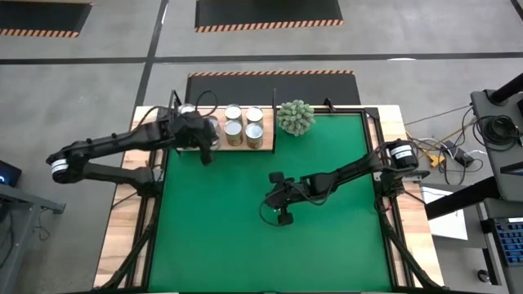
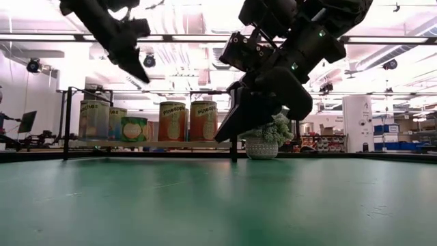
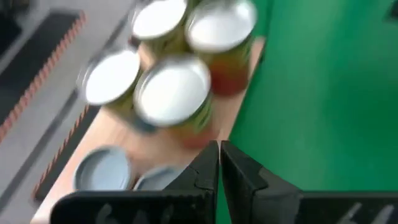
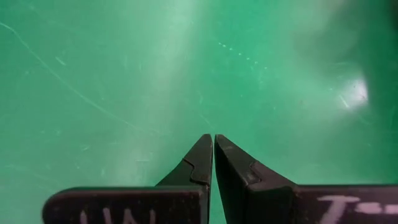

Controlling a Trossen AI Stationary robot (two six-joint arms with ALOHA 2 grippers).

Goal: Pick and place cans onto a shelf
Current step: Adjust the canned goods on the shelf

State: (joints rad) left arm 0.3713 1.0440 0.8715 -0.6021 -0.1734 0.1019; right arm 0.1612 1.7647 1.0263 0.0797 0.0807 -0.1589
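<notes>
From my seat I see the cans (image 1: pixel 243 126) grouped on the shelf (image 1: pixel 266 145), which lies along the far left edge of the table (image 1: pixel 327 237), just left of the spiky plant (image 1: pixel 296 117). In the high view four cans with bright round tops stand in a tight square; more sit further left, partly hidden under my left arm. From the low view they stand upright, long axes vertical, labels facing me, though one greenish can (image 2: pixel 134 129) shows what looks like a round end toward the camera, so it may lie on its side.

My left pincer (image 3: pixel 219 163) hangs over the near edge of the shelf, just beside the cans at the left end. Its fingers (image 3: pixel 202 171) are pressed almost together with only a thin slit between them, and nothing is in them. Through the left wrist view the four silver tops sit just beyond the tips, and two pale blue-grey lids (image 3: pixel 103 168) lie beside the fingers.

My right pincer (image 4: pixel 213 149) hovers over bare green mat near the middle of the table, well apart from the shelf and cans. Its tips (image 4: pixel 200 157) are closed against each other, gripping nothing, with only mat beneath them.

The shelf's long side runs left to right along the table's far edge.
</notes>
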